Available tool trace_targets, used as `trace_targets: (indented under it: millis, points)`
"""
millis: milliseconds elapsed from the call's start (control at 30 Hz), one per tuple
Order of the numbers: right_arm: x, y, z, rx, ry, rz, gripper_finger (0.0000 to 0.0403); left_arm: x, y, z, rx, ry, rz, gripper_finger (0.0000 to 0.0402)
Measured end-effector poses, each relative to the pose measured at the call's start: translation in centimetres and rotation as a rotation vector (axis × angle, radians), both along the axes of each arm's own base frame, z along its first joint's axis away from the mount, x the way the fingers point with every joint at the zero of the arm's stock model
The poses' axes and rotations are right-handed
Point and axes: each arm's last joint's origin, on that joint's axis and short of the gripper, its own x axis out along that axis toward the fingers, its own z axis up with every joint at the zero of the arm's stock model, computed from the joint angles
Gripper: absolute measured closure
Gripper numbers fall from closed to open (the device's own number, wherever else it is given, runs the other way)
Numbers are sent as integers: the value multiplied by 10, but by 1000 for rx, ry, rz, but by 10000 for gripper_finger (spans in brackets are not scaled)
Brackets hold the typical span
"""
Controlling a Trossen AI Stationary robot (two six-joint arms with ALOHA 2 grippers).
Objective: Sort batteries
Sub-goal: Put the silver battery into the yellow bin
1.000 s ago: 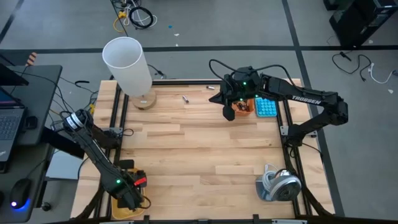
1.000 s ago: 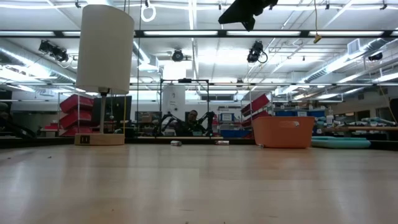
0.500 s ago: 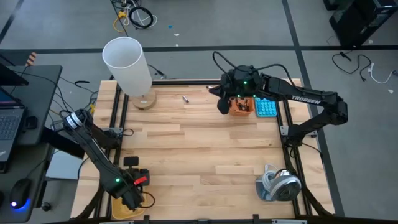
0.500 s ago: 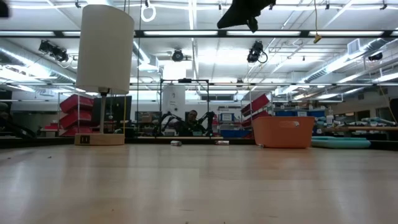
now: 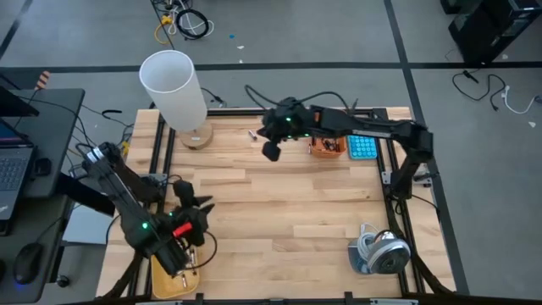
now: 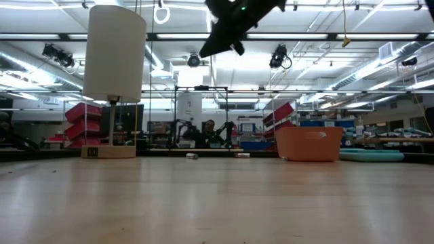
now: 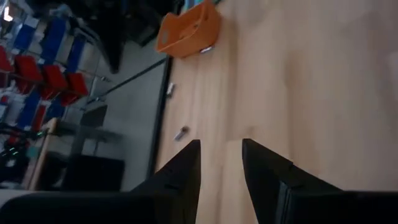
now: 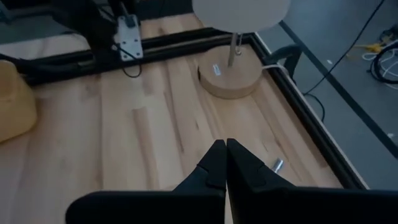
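The wooden table [image 5: 279, 203] carries a white lamp [image 5: 174, 89] at its far left corner and an orange bin [image 5: 326, 146] beside a blue tray [image 5: 362, 147]. The right gripper [image 5: 271, 151] hangs above the far edge, fingers pressed together, empty. The left gripper [image 5: 199, 207] hovers near the front left, fingers slightly parted, empty. One battery [image 5: 251, 134] lies near the lamp base, another [image 7: 181, 133] close by.

Grey concrete floor [image 5: 279, 34] surrounds the wooden worktop [image 5: 271, 203], loose cables [image 5: 182, 19] at upper left. Beyond the worktop, ceiling strip lights [image 6: 203, 36] glow, red bins [image 6: 85, 122] stack left, a laptop [image 5: 13, 169] sits far left.
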Motion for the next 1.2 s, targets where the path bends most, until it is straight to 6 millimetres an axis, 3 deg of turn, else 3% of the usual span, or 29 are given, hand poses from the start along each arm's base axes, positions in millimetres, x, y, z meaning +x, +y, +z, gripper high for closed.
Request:
trace_targets:
  millis: [233, 467, 700, 867, 1000, 1200]
  points:
    - [32, -22, -7, -24, 73, -67, 403, -12, 28, 16, 42, -71, 22, 282]
    - [49, -47, -33, -27, 124, -96, 403, -30, 51, 10, 147, -253, 51, 282]
    - [62, -75, -75, -15, 164, -136, 403, -42, 65, -22, 276, -408, 51, 282]
    - [66, -91, -103, 27, 202, -169, 403, -46, 69, -57, 300, -456, 47, 282]
    - [61, -101, -112, 163, 201, -211, 403, -48, 71, -77, 310, -455, 42, 282]
    - [56, -112, -112, 310, 164, -259, 403, -53, 76, -90, 356, -419, 24, 282]
